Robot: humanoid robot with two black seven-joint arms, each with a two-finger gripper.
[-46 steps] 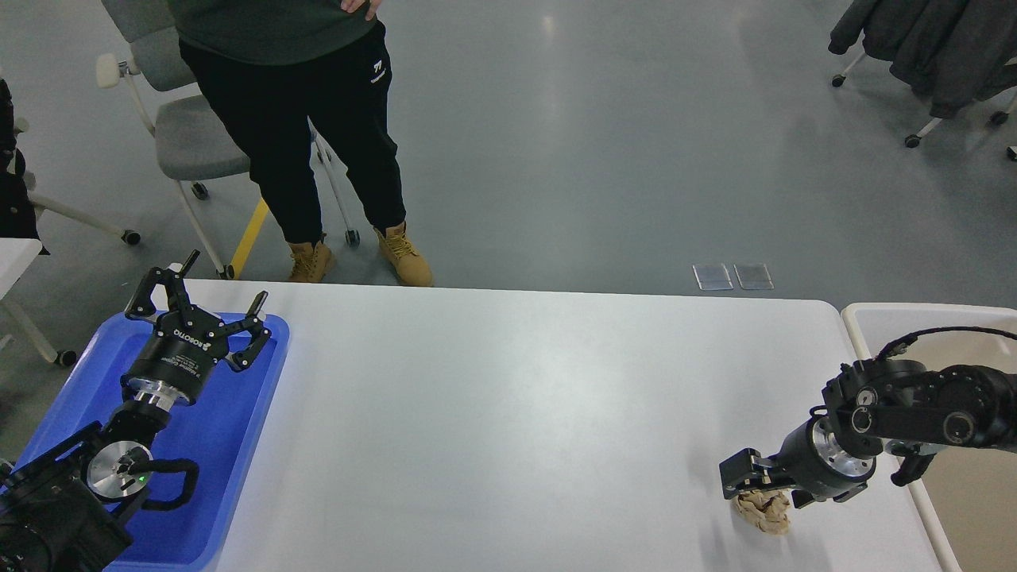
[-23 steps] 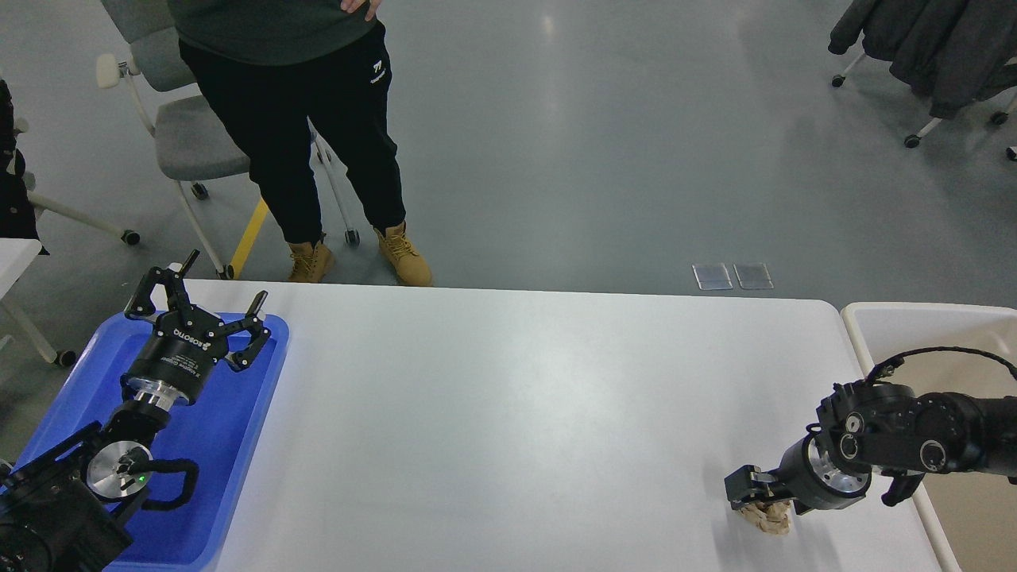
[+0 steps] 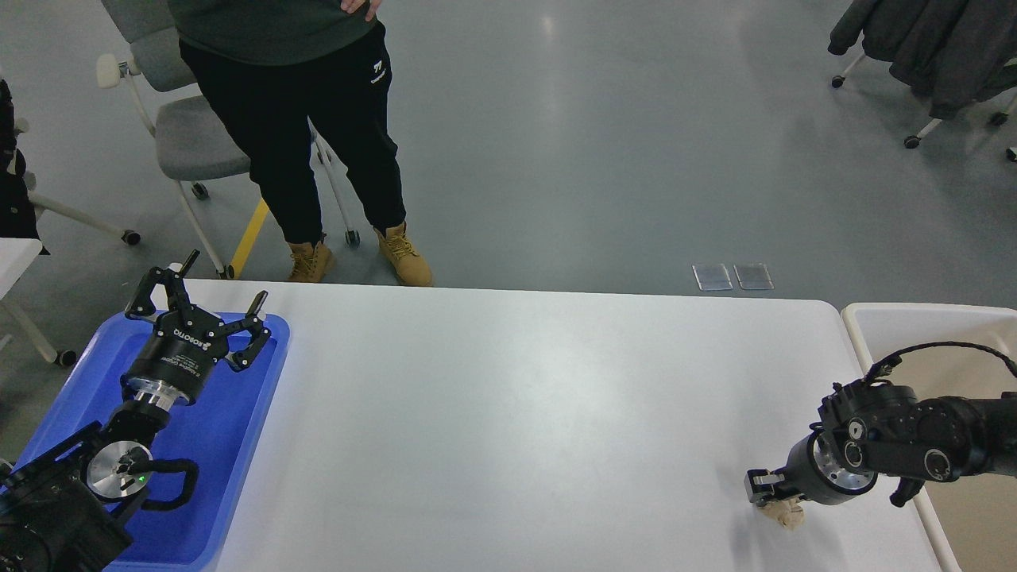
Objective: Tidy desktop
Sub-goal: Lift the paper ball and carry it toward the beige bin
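Note:
The white desktop [image 3: 516,413] fills the middle of the head view. A crumpled brown paper ball [image 3: 783,515] lies near its front right corner. My right gripper [image 3: 769,496] points down onto the ball and covers most of it. Its fingers look closed around the ball, which rests on or just above the desktop. My left gripper [image 3: 203,306] is open and empty. It hovers above the far end of the blue tray [image 3: 230,445] at the desktop's left side.
A beige open bin with a cream rim [image 3: 866,318] stands just right of the desktop, under my right arm. A person in black trousers and tan boots [image 3: 318,159] stands past the far edge, next to a grey office chair [image 3: 183,135].
My right gripper came down onto the paper ball and closed around it. It then shifted right toward the bin, and the ball moved with it. The left arm has not moved.

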